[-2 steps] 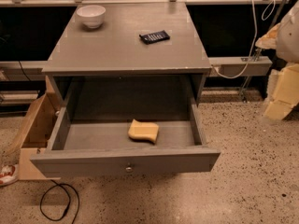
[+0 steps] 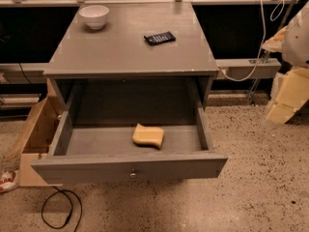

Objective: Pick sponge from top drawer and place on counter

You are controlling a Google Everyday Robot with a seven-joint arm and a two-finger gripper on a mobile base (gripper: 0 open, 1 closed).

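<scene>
- Gripper (image 2: 287, 96): at the right edge of the frame, mid height, off to the side of the cabinet and well apart from the drawer. Spread or clenched: cannot tell. Not on the sponge.
- Sponge (image 2: 148, 136): lying flat on the floor of the top drawer (image 2: 129, 166), near the front panel, a little right of centre. Nothing touching it.
- Top drawer: pulled fully out in the lower middle of the frame, knob (image 2: 133, 175) facing forward, inside open to reach from above.
- Counter (image 2: 125, 47): upper middle of the frame, carrying a white bowl (image 2: 94, 16) at upper left and a dark flat device (image 2: 160, 37) near centre. No sponge on it.
- Progress, judged: access ready, nothing else done. Left: reach in, grasp, lift out, set on a bare patch of counter.
</scene>
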